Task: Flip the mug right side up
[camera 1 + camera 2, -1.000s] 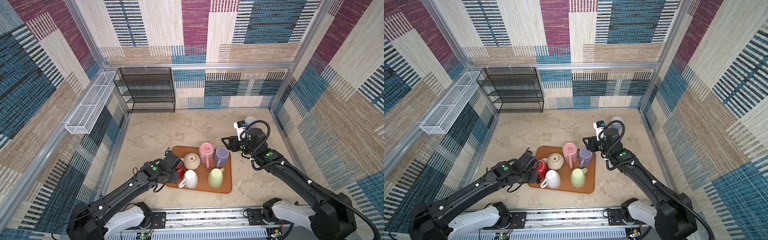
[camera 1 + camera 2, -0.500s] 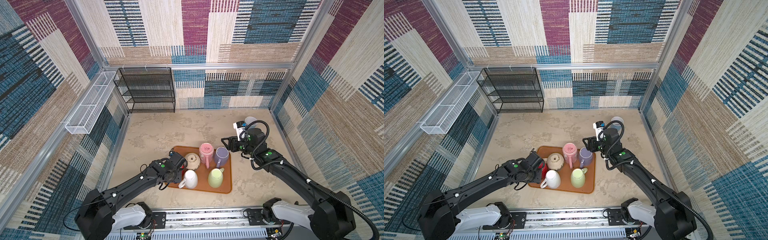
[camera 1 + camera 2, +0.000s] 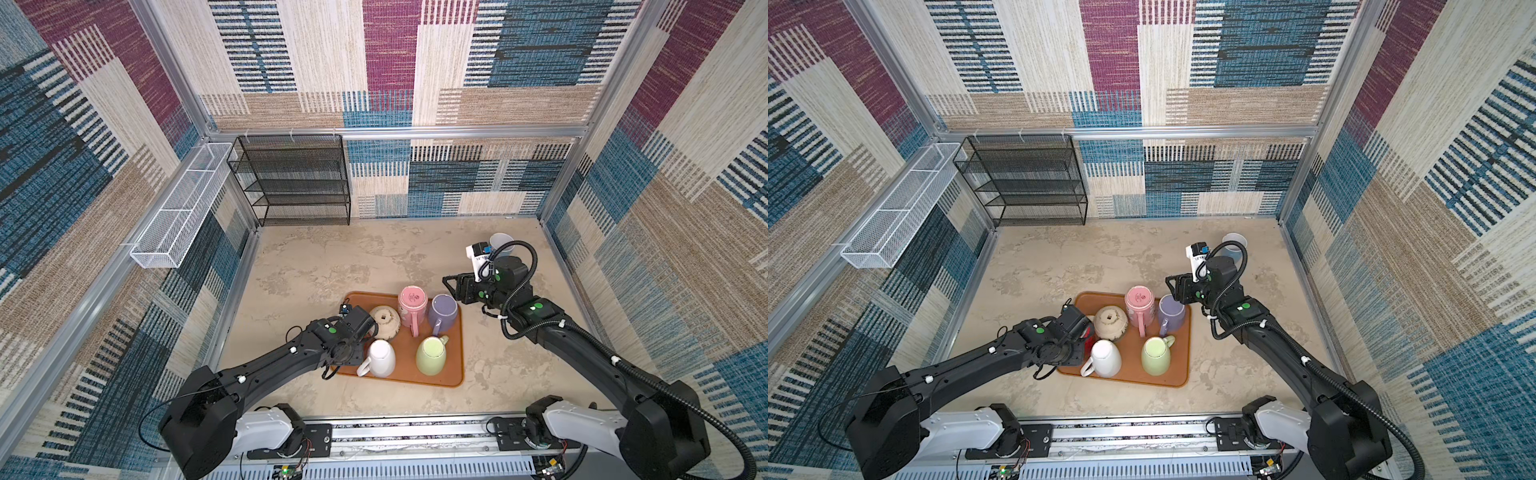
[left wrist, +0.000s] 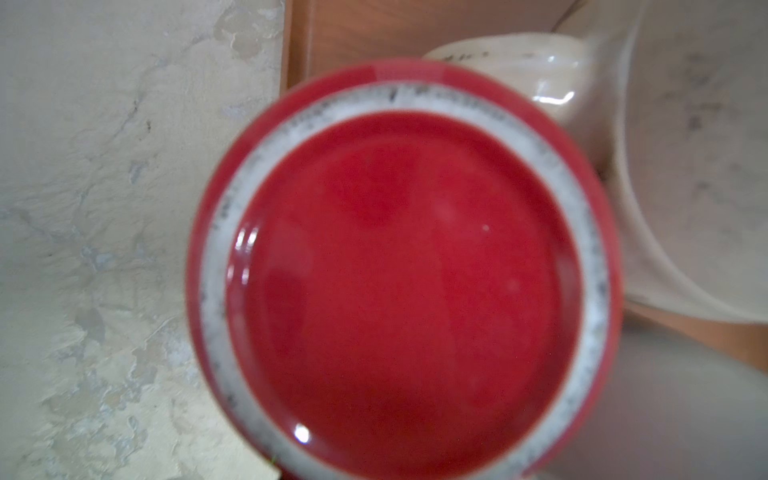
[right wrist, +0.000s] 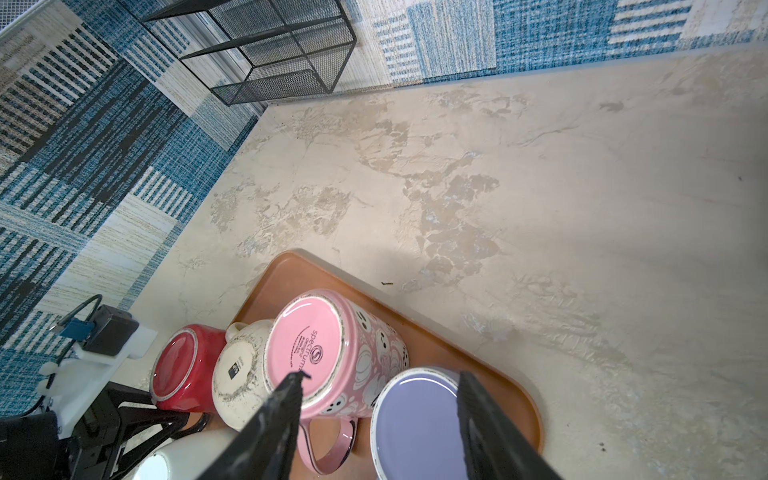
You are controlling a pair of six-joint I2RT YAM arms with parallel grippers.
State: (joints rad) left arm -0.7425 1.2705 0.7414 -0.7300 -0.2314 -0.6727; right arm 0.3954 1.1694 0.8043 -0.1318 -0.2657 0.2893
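Left jaws by red mug [image 4: 407,270] (inverted)

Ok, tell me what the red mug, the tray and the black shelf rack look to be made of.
Red mug: probably glazed ceramic; glossy highlights, bare whitish foot ring.
Tray: plastic or wood, can't tell; smooth matte brown, rounded corners.
Shelf rack: black metal mesh, likely; see-through grid panels.

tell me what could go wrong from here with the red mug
1. The red mug stands upside down close beside the beige mug; tipping it may knock that neighbour.
2. It sits at the tray edge, so a slip from the left gripper could drop it onto the table.
3. Its glazed surface looks glossy, so it may slide in the jaws.
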